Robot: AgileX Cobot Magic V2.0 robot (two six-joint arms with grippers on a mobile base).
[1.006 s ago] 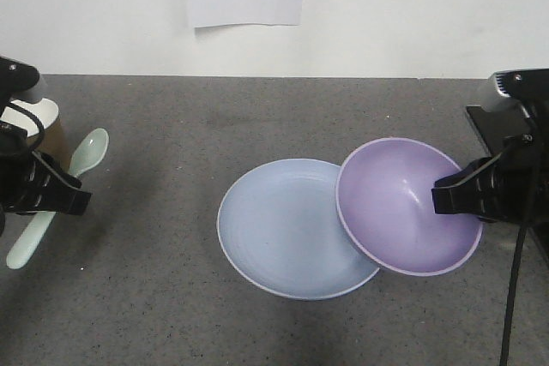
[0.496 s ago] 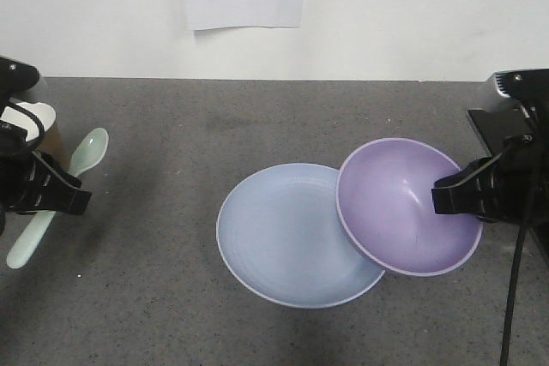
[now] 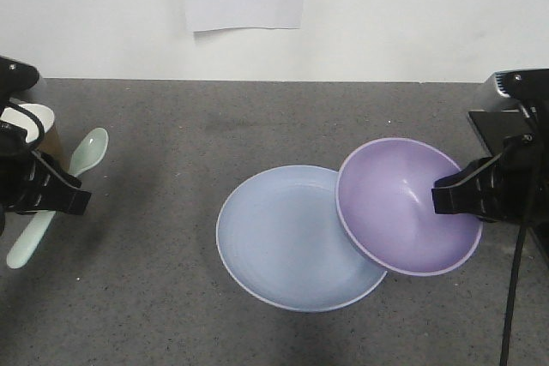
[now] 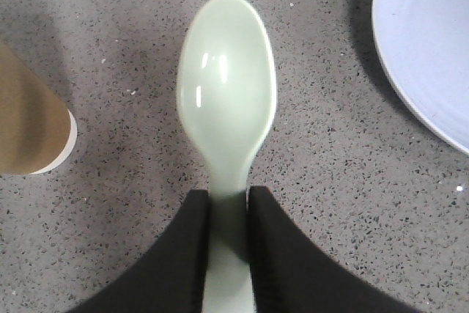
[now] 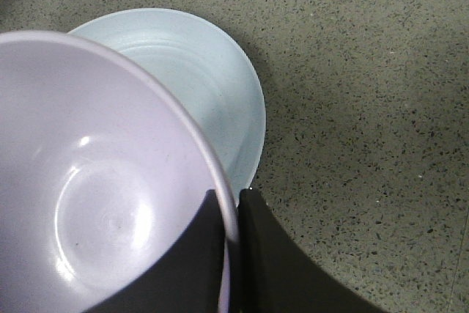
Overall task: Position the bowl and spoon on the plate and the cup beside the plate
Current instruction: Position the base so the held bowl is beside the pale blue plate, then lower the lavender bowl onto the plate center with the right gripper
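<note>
Front view overlooks the whole table (image 3: 154, 280); both close wrist views share the plate (image 3: 283, 246).

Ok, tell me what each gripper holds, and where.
Left gripper pinches the spoon by its handle; right gripper clamps the bowl by its rim.

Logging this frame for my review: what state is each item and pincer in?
plate: empty, on the table.
bowl: empty, tilted, overlapping the plate, rim clamped by right pincer.
spoon: hollow up, handle clamped in left pincer.
cup: upright, untouched.
left pincer: shut on spoon.
right pincer: shut on bowl.
</note>
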